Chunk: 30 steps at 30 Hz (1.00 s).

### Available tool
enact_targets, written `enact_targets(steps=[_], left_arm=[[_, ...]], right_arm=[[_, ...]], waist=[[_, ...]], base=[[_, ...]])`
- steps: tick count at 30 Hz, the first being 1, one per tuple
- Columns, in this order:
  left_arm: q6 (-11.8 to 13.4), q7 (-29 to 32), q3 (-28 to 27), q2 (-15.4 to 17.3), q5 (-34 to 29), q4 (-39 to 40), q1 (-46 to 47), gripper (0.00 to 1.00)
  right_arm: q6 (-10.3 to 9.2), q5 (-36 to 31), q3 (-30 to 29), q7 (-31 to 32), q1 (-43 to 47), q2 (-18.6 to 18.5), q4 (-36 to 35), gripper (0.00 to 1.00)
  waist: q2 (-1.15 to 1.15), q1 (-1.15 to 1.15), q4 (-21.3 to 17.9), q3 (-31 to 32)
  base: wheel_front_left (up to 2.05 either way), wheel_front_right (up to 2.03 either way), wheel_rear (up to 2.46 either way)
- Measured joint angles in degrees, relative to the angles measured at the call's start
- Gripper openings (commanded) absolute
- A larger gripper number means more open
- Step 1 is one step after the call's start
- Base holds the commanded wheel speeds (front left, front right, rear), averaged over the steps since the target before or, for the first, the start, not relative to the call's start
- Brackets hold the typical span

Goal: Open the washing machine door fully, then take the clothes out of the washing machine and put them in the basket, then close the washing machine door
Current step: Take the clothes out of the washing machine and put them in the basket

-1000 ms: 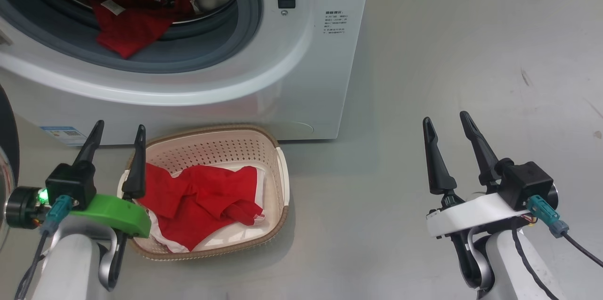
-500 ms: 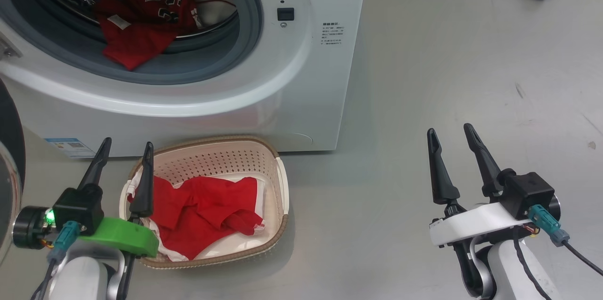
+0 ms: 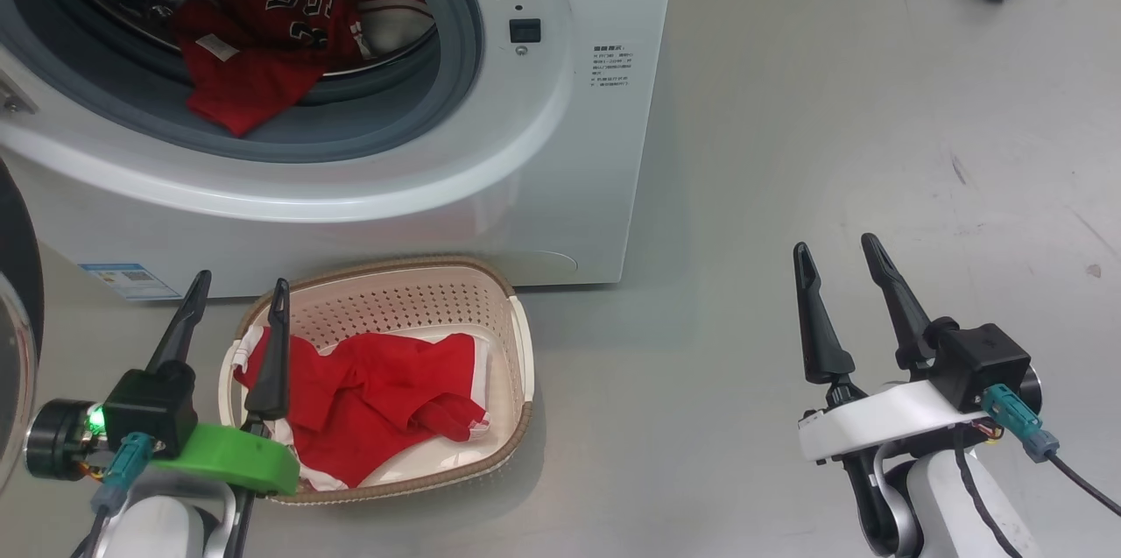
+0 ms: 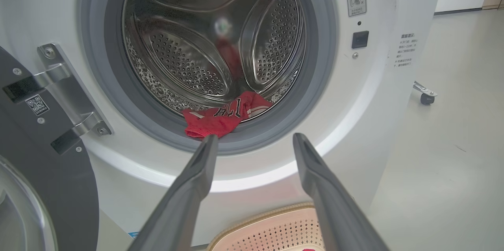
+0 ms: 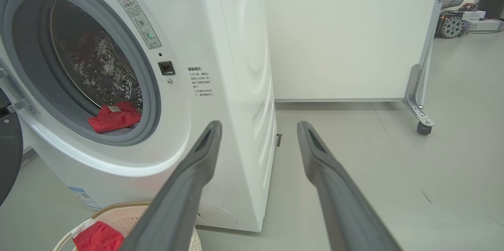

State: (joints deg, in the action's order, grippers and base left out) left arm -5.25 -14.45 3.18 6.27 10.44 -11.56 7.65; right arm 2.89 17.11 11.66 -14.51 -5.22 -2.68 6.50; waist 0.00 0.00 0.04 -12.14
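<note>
A jersey (image 3: 254, 59) droops over the drum lip of the machine (image 3: 560, 146) at 11 o'clock. A second jersey (image 3: 377, 400) lies in the basket (image 3: 394, 291) at 7. The left hand (image 3: 242, 279) at 8 and the right hand (image 3: 834, 243) at 4 both gape wide, empty.

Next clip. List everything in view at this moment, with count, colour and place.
washing machine: one, white, ahead left
washing machine door: one, black-ringed, swung open at machine's left
clothes in drum: red, count unclear, at drum's front lip
clothes in basket: red, white trim, count unclear
basket: one, cream, brown rim, on floor before machine
sticker: one, blue, machine's lower front
partition: one, white, on casters, beyond machine
left gripper: one, dark fingers, open, by basket's left edge
right gripper: one, dark fingers, open, over floor at right
</note>
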Motion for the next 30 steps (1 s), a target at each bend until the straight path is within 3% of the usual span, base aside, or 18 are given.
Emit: enact_targets(steps=[30], left_arm=[[-0.3, 0.0, -0.3, -1.4, -2.0, 1.0, -3.3, 1.0]], right_arm=[[0.55, 0.5, -0.2, 0.0, 2.3, 0.0, 0.7, 1.0]], waist=[[0.0, 0.0, -0.1, 3.6]], base=[[0.0, 0.0, 0.0]])
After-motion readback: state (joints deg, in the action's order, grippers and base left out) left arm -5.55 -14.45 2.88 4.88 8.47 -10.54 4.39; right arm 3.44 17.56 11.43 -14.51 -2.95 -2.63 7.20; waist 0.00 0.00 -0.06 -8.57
